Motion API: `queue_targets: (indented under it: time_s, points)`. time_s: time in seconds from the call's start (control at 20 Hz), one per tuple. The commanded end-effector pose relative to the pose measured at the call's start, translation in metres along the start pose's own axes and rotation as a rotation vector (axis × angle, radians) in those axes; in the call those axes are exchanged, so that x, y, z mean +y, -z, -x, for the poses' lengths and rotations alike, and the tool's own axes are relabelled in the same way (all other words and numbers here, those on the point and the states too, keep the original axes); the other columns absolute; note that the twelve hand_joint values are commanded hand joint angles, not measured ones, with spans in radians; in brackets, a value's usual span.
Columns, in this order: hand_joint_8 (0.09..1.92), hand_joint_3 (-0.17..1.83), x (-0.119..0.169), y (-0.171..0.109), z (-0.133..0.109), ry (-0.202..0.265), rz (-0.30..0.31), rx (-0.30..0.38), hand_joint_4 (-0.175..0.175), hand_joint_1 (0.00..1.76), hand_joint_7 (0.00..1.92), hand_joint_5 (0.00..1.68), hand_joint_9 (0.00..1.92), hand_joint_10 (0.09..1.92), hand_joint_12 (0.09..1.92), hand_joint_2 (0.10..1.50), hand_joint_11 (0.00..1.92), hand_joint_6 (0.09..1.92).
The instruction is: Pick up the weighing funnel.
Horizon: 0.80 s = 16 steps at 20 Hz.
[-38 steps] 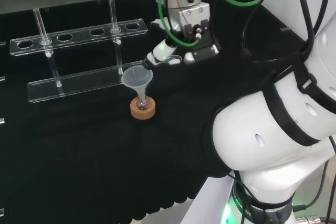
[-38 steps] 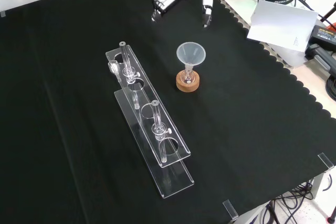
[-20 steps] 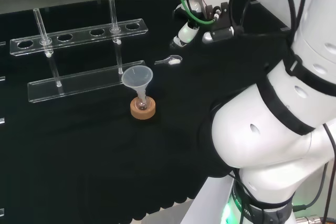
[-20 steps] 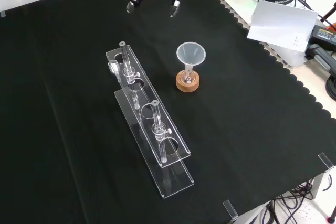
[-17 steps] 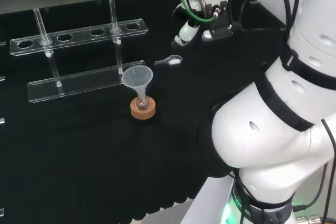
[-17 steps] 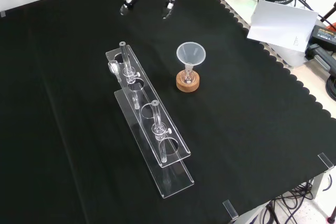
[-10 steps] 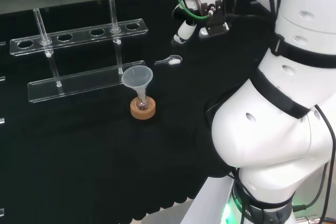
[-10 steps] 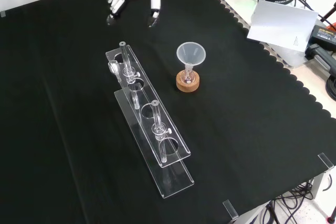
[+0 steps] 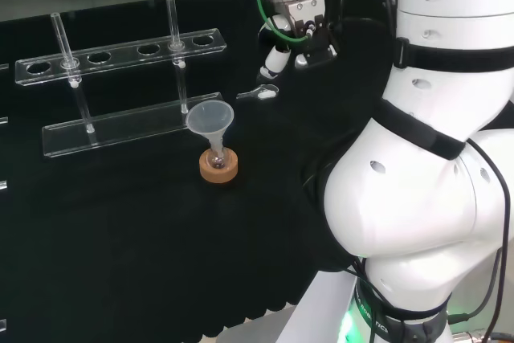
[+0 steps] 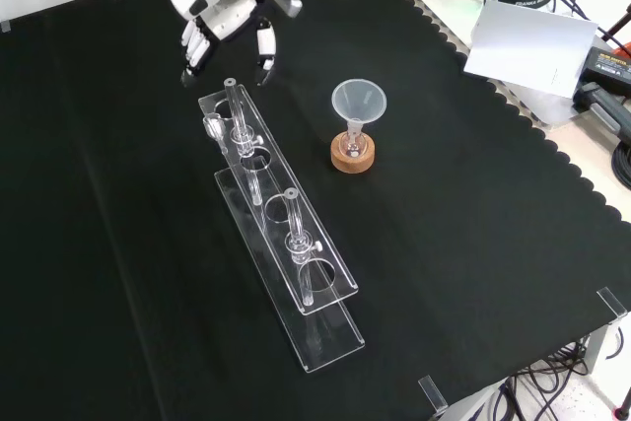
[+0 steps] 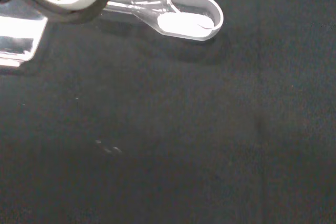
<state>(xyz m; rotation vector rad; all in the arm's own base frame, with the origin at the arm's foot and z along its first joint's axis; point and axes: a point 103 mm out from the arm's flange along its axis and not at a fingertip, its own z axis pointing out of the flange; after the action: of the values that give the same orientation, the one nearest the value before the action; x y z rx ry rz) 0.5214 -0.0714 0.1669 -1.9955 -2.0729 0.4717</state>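
Hovering with fingers (image 9: 276, 59) spread and empty, you have the weighing funnel (image 9: 259, 93) lying just below them on the desk (image 9: 144, 230), bowl toward them.

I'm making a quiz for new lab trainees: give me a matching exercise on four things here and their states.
1 weighing funnel
2 funnel
3 hand
4 cork ring

A under the small flask
B open, holding nothing
C lying on the cloth
D upright, stem in the small flask

Pairs: 1-C, 2-D, 3-B, 4-A
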Motion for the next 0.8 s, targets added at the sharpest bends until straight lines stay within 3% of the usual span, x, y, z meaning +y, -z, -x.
queue_targets:
  time_s: [0.05,0.35,0.8]
  points:
    - [0.67,0.53,0.032,-0.025,0.001,-0.001,-0.026,-0.049,-0.022,0.85,0.45,0.52,0.64,0.57,1.29,0.55,0.48,0.09]
    - [0.67,0.55,0.047,-0.045,-0.003,0.015,-0.032,-0.069,-0.02,0.85,0.5,0.56,0.66,0.56,1.29,0.54,0.5,0.09]
    - [0.66,0.57,0.061,-0.055,-0.004,-0.015,-0.046,-0.102,-0.015,0.88,0.54,0.61,0.71,0.55,1.27,0.54,0.53,0.09]
